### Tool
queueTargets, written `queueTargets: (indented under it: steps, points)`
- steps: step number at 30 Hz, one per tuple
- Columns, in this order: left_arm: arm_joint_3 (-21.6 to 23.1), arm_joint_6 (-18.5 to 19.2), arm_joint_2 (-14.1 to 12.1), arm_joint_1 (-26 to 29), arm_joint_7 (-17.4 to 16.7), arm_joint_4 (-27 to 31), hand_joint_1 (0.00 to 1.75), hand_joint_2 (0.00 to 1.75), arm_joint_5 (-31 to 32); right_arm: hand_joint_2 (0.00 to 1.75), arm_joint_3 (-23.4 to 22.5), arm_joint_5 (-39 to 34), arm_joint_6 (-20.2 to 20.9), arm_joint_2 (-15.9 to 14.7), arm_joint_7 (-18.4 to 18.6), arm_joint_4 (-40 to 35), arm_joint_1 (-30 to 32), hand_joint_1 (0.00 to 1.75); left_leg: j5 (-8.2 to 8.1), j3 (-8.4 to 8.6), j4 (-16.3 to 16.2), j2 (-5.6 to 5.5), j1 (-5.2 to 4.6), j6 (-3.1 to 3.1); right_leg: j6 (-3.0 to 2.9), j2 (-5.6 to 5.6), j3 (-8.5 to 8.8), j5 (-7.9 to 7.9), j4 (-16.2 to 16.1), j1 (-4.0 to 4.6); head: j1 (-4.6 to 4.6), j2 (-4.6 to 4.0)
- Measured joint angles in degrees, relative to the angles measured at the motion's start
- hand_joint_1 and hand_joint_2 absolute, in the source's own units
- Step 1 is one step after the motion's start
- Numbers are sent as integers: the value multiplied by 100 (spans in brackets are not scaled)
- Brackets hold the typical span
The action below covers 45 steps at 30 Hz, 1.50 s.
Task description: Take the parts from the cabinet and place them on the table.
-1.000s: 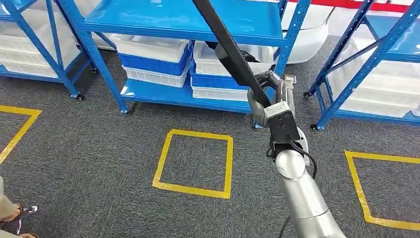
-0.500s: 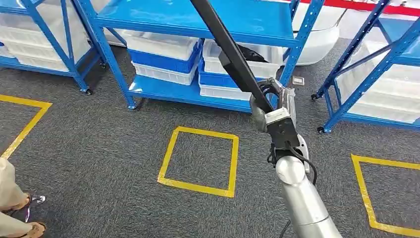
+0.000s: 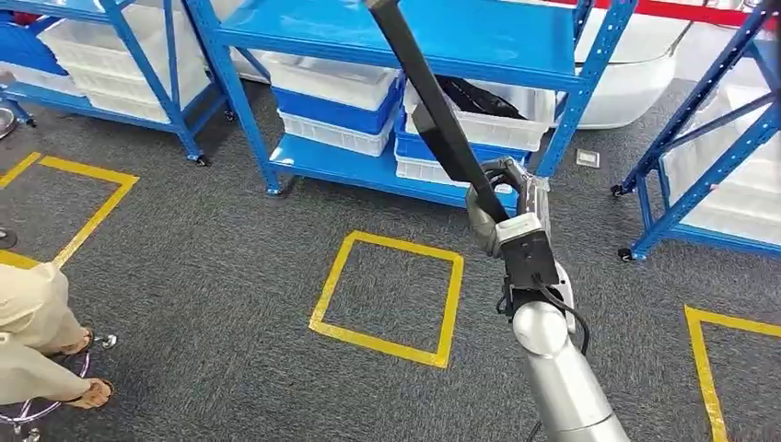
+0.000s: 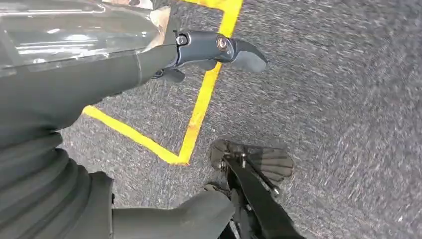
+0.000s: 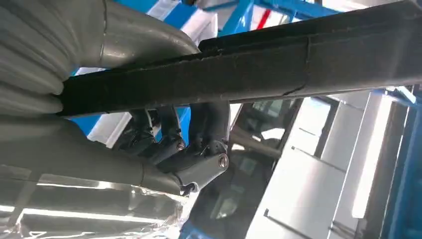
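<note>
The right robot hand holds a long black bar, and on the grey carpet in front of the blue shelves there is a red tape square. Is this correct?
Not quite: the tape square is yellow, not red, as the head view shows. The rest holds: the right robot hand holds the long black bar before the blue shelves.

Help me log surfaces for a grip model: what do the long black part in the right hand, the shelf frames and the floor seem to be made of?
Long black part: matte black bar, probably plastic or coated metal; dull, flat-sided, with a seam in the right wrist view.
Right hand grips it.
Shelf frames: glossy blue painted metal, with punched uprights.
Floor: dark grey short-pile carpet, speckled weave.
</note>
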State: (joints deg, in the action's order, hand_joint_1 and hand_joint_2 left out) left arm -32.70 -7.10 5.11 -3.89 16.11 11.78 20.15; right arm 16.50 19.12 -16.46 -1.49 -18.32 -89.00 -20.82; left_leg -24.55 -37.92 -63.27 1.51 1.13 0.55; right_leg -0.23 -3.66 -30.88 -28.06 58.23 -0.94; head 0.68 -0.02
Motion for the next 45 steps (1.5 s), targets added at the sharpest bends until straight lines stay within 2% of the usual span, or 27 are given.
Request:
queueTargets:
  steps: [1,2,5,6,8,10,12,13,15,16,17,20,21,23,25,27,28,30,31,32,36,37,38,39,41,43,45]
  points:
    - [0,0,0,-11,0,0,0,175,13,175,0,4,0,0,0,-30,1,175,-31,187,381,243,-22,-40,24,-39,5,-14,1,30,2,0]
    - [0,0,0,-18,-7,0,0,175,26,175,-4,13,-2,-2,0,-46,-5,175,14,200,388,171,-54,-90,48,-62,-19,-25,8,99,-15,2]
    - [0,0,2,-18,-46,0,0,175,68,175,-4,50,-13,0,4,-114,34,175,24,157,394,13,-109,-178,130,-190,5,-13,-35,91,-31,0]
    - [0,0,2,-19,-63,0,0,175,90,175,-9,70,-13,-2,7,-149,49,175,85,197,479,-31,-59,-255,185,-179,2,-57,-3,140,-39,2]
    - [0,-11,17,-29,-90,0,0,175,101,175,-48,85,-20,-13,9,-210,81,175,131,205,527,-100,-51,-337,135,201,-195,-324,433,72,-48,2]
    - [0,-15,17,-47,-103,0,0,175,103,175,-66,96,-20,-35,9,-232,149,175,141,180,526,-231,-51,-350,81,322,-659,-727,1406,50,-66,2]
    - [0,-18,20,-49,-105,0,0,175,103,175,-72,101,-20,-50,11,-234,245,175,154,169,523,-377,-52,-346,146,343,-869,-786,1805,39,-66,2]
    - [0,-17,22,-49,-109,0,0,175,103,175,-81,107,-20,-61,11,-234,269,175,161,169,521,-443,-51,-337,201,346,-769,-666,1597,33,-63,2]
    - [0,-17,35,-46,-118,0,0,175,103,175,-90,109,-20,-63,13,-256,267,175,182,170,512,-580,-50,-304,319,419,-271,-227,572,-6,-63,0]
    - [0,-17,39,-48,-118,0,0,175,109,175,-90,118,-20,-65,13,-277,266,175,194,153,503,-640,-50,-274,346,671,-33,-68,69,-60,-70,0]
    - [0,-18,39,-56,-120,0,0,175,111,175,-92,131,-20,-63,13,-284,273,175,185,131,463,-691,-100,-236,290,700,-46,-44,-4,-32,-63,0]
    - [0,-26,39,-35,-140,-2,0,175,148,175,-94,168,-20,-59,20,-319,296,175,257,91,518,-800,-49,-123,180,548,-27,1,8,23,-55,0]
    - [0,-28,31,-25,-144,0,0,175,153,175,-96,181,-20,-50,22,-332,296,175,260,52,498,-826,-43,-105,121,484,-22,40,-23,-69,-54,0]
    - [0,-31,35,-24,-157,-2,0,175,153,175,-96,181,-9,-39,24,-385,308,175,-33,-87,135,-348,-60,-68,42,389,-20,62,-28,-60,16,0]
    - [0,-22,35,-44,-157,0,0,175,153,175,-107,173,13,-50,24,-406,327,175,-508,-492,-796,-196,-32,-19,26,257,-25,52,-27,-21,20,0]
    - [0,-15,35,-35,-157,-2,0,175,153,175,-109,164,35,-52,22,-406,366,175,-633,-689,-1281,-168,-23,10,20,129,-31,47,-26,-7,26,0]
    - [0,-15,35,-32,-157,-2,0,175,153,175,-109,162,44,-52,22,-406,377,175,-532,-602,-1141,-165,-17,7,20,70,-31,45,-26,-1,22,0]
    - [-2,-15,33,-32,-151,0,0,175,153,175,-111,160,48,-52,22,-411,381,175,-150,-93,-276,-74,-18,-37,21,-41,-25,40,-26,4,24,2]
    - [-2,-15,33,-37,-146,0,0,175,151,175,-111,157,50,-50,20,-424,381,175,1,232,245,181,-39,-87,24,-85,-11,37,-25,25,28,2]
    - [-2,-15,31,-57,-142,0,0,175,151,175,-111,157,50,-52,20,-444,385,175,-79,293,393,339,-110,-128,62,-132,-27,14,-16,83,26,0]
    - [-9,-15,33,-57,-133,0,0,175,153,175,-114,157,68,-48,17,-461,383,175,-20,249,465,40,-146,-258,157,-355,18,-1,-60,110,4,0]
    - [-9,-15,43,-45,-131,0,0,175,151,175,-116,157,81,-55,17,-476,385,175,41,309,539,-7,-68,-313,186,-249,-40,-59,24,107,-11,2]
    - [-9,-15,46,-49,-122,0,0,175,151,175,-120,157,96,-55,17,-483,386,175,58,311,570,-65,-82,-342,172,51,-95,-188,215,79,-22,0]
    - [-11,-15,44,-52,-120,0,0,175,151,175,-131,157,98,-57,7,-492,386,175,73,300,567,-120,-77,-363,131,192,-278,-392,614,69,-39,0]
    - [-13,-17,44,-61,-118,0,0,175,151,175,-140,162,103,-61,7,-492,429,175,83,279,563,-283,-77,-380,111,302,-719,-717,1506,35,-46,2]
    - [-17,-22,44,-53,-118,0,0,175,151,175,-140,164,103,-61,7,-492,474,175,87,278,558,-438,-77,-379,191,322,-797,-654,1620,26,-50,0]
    - [-20,-35,50,-32,-118,0,0,175,160,175,-146,166,103,-68,2,-494,485,175,88,279,531,-585,-69,-368,330,367,-452,-259,836,-18,-48,0]
